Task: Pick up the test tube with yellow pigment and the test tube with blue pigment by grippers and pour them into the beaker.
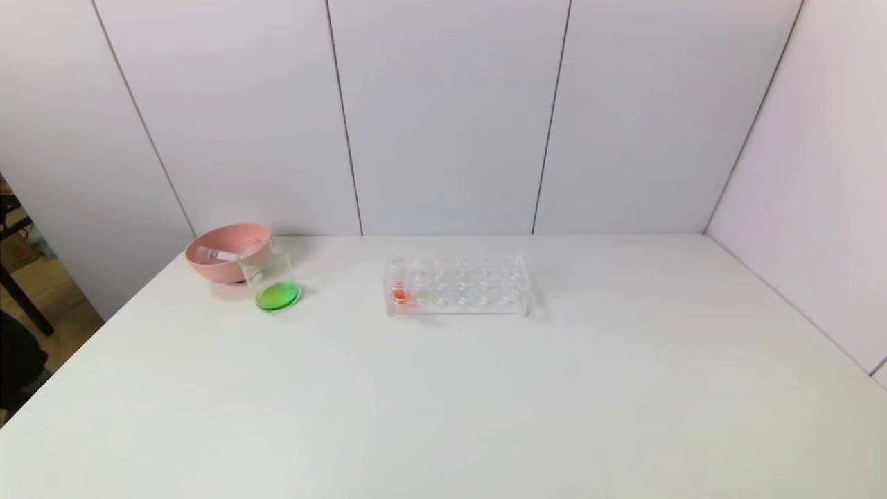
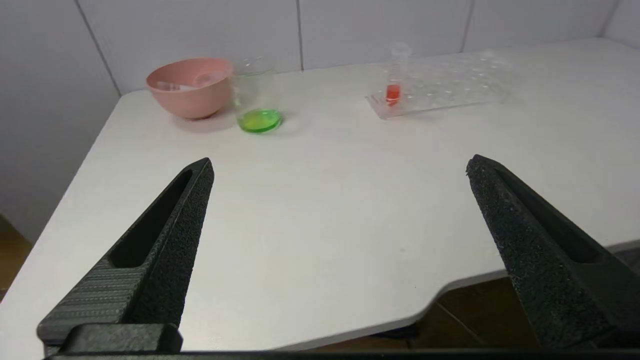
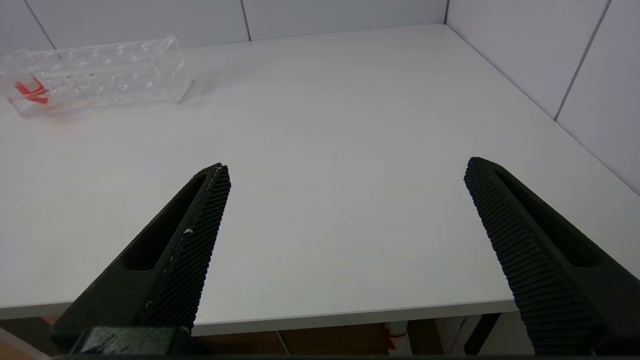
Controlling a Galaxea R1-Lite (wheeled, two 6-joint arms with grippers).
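Note:
The clear beaker (image 1: 272,272) stands at the back left with green liquid (image 1: 278,296) in its bottom; it also shows in the left wrist view (image 2: 255,90). No tube with yellow or blue liquid is in view. Clear, empty-looking tubes (image 1: 216,255) lie in the pink bowl (image 1: 208,267). My left gripper (image 2: 340,162) is open and empty, high over the table's front left edge, far from the beaker. My right gripper (image 3: 346,165) is open and empty over the front right edge. Neither gripper shows in the head view.
A clear rectangular tube rack (image 1: 478,287) stands mid-table and holds one red-bottomed tube (image 1: 399,285) at its left end; both also show in the left wrist view, rack (image 2: 450,80) and tube (image 2: 393,87). Grey panel walls close the back and right. The table's left edge drops to the floor.

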